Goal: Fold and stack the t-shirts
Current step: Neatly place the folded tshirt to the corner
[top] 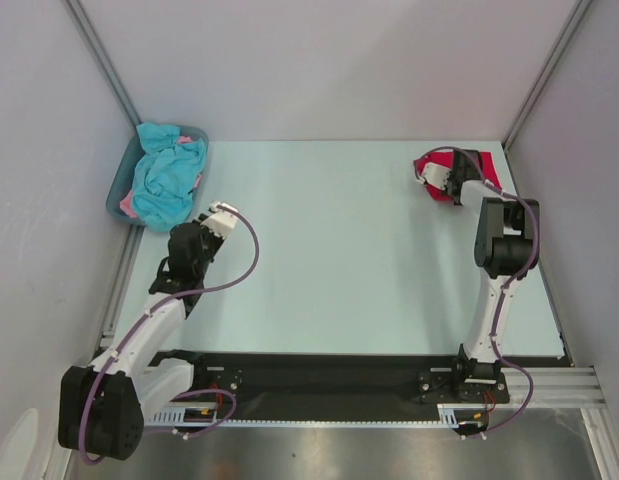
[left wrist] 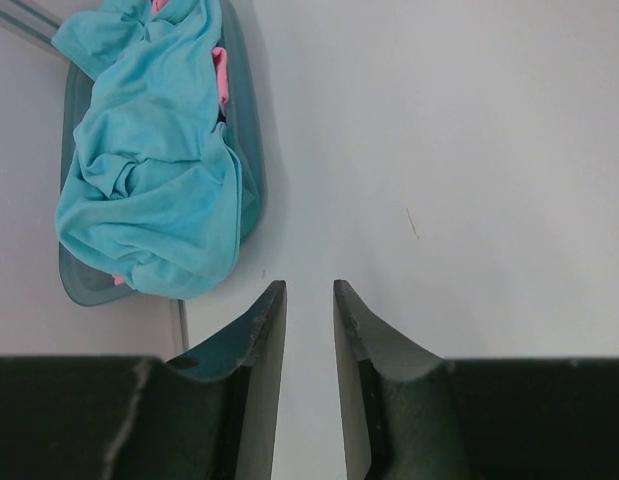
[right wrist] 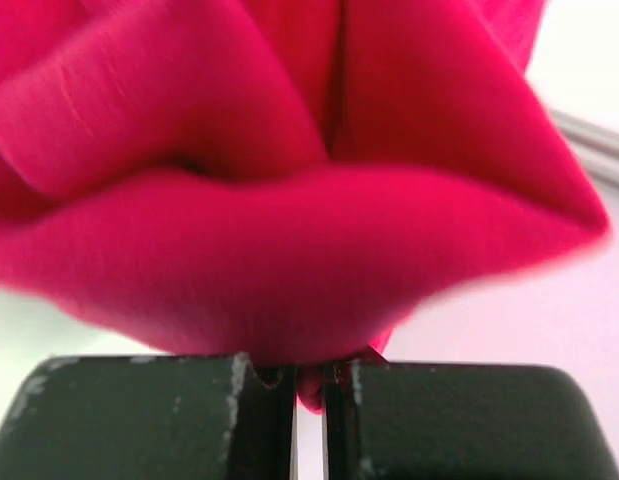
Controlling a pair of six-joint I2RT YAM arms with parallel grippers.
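Top external: early in the task by my read, with only the red shirt folded and no stack anywhere. The red t-shirt (top: pixel 492 175) is a folded packet at the far right corner of the table (top: pixel 339 250), with the right tool (top: pixel 436 175) on it. Right wrist view shows that tool's jaws pinched on a fold of the red cloth, which bulges over the fingertips. The turquoise t-shirt (top: pixel 167 180) and pink t-shirt (left wrist: pixel 219 75) are heaped unfolded in the tub (top: pixel 119 185) at far left. The left tool (left wrist: pixel 309 290) hangs just beside the tub, jaws slightly apart, holding nothing. Left to do: finish placing the red one, then pull, fold and stack the others.
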